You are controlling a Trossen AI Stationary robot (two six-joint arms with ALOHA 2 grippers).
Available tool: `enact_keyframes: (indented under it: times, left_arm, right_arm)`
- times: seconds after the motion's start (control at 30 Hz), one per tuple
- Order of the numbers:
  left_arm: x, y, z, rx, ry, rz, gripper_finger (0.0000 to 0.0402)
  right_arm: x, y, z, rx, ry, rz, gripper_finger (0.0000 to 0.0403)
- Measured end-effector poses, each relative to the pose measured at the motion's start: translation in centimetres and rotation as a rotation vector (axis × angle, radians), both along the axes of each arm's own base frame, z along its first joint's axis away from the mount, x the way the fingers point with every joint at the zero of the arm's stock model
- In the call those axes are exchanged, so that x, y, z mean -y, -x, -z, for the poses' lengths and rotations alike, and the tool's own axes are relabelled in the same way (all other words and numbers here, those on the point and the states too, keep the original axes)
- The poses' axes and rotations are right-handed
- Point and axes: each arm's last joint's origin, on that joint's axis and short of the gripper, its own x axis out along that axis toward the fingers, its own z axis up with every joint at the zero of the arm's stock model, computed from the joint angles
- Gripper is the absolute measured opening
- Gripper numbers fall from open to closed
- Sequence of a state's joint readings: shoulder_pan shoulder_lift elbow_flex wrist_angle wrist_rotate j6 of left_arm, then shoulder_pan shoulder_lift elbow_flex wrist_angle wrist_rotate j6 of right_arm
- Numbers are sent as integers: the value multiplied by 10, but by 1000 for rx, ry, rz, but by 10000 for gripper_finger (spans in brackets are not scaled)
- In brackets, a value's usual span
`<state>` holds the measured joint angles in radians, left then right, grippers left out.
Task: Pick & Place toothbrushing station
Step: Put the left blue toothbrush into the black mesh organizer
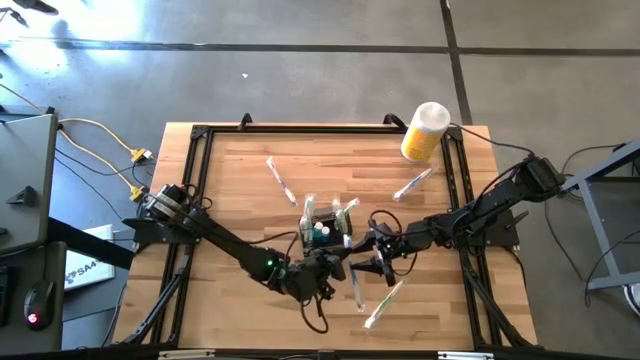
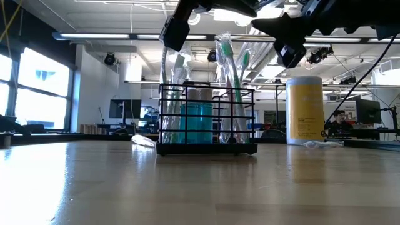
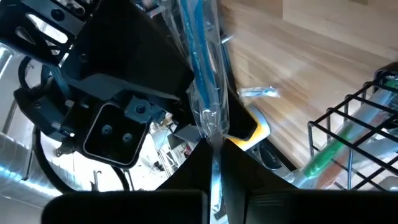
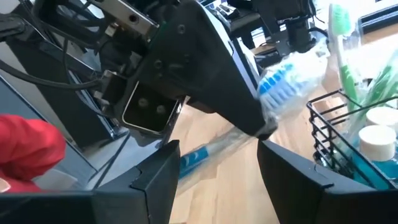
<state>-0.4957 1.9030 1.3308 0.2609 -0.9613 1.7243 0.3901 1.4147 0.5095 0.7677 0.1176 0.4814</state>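
You have the toothbrushing station (image 1: 327, 228), the small black wire-mesh caddy, standing upright near the middle of the wooden table (image 1: 230, 190), and it is already partly stocked: several wrapped toothbrushes stand in it with green and white handles showing, and teal, white-capped tubes sit in its compartments. Just on the near side of the caddy, your left gripper (image 3: 214, 140) has its jaws pressed together on a wrapped blue toothbrush (image 3: 202, 68), pinching the clear wrapper near one end so the brush hangs raised above the table. Your right gripper (image 4: 214, 163) is right beside the left one, on the caddy's right-hand near corner, with its jaws spread and nothing between them; the blue brush lies just past its fingers, so it looks placed either to take the brush over or to steady it, and I cannot tell which. As for what is left, three wrapped toothbrushes still lie loose on the table: one beyond the caddy toward the far left (image 1: 277, 179), one beyond it toward the far right (image 1: 412, 184) near the yellow cylinder (image 1: 424, 132), and one on the near side (image 1: 357, 285) (image 1: 384, 303). So I judge you roughly halfway through: the held brush needs standing in the caddy, then the loose ones need collecting.
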Motion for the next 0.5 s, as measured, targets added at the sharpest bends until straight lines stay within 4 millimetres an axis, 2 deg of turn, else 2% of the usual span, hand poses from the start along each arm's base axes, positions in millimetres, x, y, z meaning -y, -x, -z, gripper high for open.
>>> enact_keyframes:
  times: [0.13,0.23,0.5]
  left_arm:
    - [0,0,0,-2,0,4,6]
    - [0,0,0,-3,1,6,6]
    - [0,0,1,-9,-7,8,6]
  right_arm:
    - [0,0,0,8,29,2,200]
    - [0,0,0,11,39,-1,177]
    - [5,-2,0,6,28,-35,57]
